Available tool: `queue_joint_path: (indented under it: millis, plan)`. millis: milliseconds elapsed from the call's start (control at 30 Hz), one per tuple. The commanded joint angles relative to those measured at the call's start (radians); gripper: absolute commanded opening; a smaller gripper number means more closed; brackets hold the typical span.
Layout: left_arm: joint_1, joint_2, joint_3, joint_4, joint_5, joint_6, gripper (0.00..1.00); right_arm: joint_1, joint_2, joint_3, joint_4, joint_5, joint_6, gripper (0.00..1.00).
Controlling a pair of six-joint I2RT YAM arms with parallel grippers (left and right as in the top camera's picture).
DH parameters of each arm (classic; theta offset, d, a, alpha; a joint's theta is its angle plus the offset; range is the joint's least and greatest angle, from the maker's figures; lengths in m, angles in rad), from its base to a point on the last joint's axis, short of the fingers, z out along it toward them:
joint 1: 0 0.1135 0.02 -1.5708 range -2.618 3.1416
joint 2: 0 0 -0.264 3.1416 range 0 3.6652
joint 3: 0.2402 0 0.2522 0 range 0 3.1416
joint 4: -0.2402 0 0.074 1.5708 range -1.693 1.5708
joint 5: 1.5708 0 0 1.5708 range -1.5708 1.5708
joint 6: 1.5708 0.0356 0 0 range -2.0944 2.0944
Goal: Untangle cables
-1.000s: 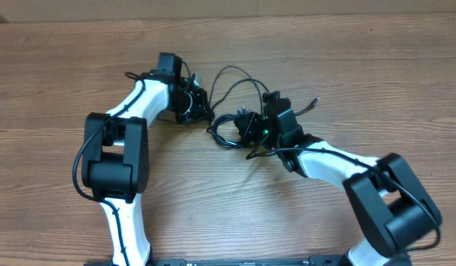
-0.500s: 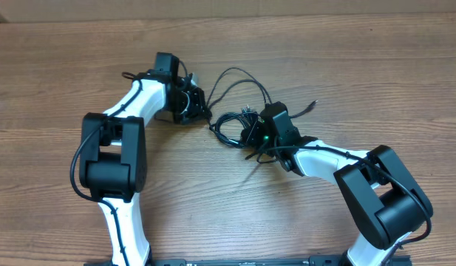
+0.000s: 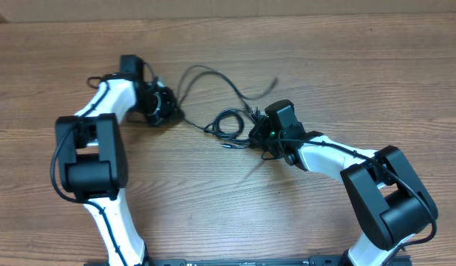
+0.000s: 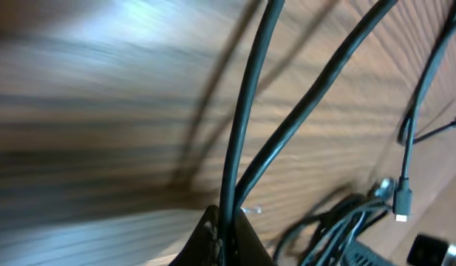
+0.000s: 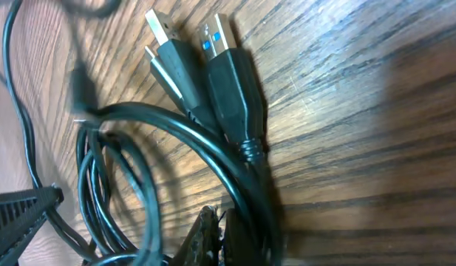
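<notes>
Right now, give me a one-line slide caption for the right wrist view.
Right claw shut on looped black cables, two USB plugs lying side by side on the wood table.

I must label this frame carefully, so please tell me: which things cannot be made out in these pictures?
- Overhead: the number of cables in the knot; strands too thin, and the right gripper covers part.
- Left wrist: the table is blurred; the left gripper is cut by the bottom edge.
- Right wrist: which strand the fingertips pinch, if any; the bottom edge cuts them.
</notes>
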Motion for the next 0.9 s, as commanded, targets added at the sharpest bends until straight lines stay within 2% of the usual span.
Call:
queue_joint_path:
  millis: [0,267,300,367,400,533,633,667,733,800,867]
  plan:
    - [0.072,0.017,-0.026,0.002,-0.077,-0.063,0.04,-0.024,0.018,-0.025,-0.035,0.07,0.02,0.04]
    - [0.137,0.017,-0.077,0.02,-0.042,-0.064,0.11,-0.024,0.018,-0.025,-0.027,0.07,0.02,0.04]
    - [0.141,0.017,-0.077,0.019,-0.042,-0.064,0.16,-0.024,0.018,-0.025,-0.028,0.07,0.02,0.04]
    - [0.144,0.017,-0.077,0.019,-0.043,-0.062,0.48,-0.024,0.018,-0.025,-0.028,0.07,0.02,0.04]
    - [0.144,0.017,-0.077,0.019,-0.043,-0.06,0.57,-0.024,0.018,-0.025,-0.028,0.07,0.02,0.04]
    - [0.147,0.017,-0.077,0.024,-0.052,-0.056,0.66,-0.024,0.018,-0.025,-0.027,0.07,0.02,0.04]
    - [0.156,0.017,-0.077,0.031,-0.064,-0.056,0.93,-0.024,0.018,-0.025,-0.019,0.07,0.019,0.04]
    - [0.158,0.017,-0.077,0.036,-0.047,-0.034,0.96,-0.024,0.018,-0.025,-0.016,0.069,0.018,0.04]
    - [0.158,0.017,-0.076,0.051,0.061,0.071,0.94,-0.024,0.018,-0.025,-0.012,0.07,0.015,0.04]
    - [0.155,0.011,-0.071,0.046,0.207,0.143,0.82,-0.024,0.018,-0.025,-0.011,0.069,0.015,0.04]
    - [0.139,-0.01,-0.071,0.044,0.269,0.2,0.73,-0.024,0.018,-0.025,-0.004,0.057,0.014,0.04]
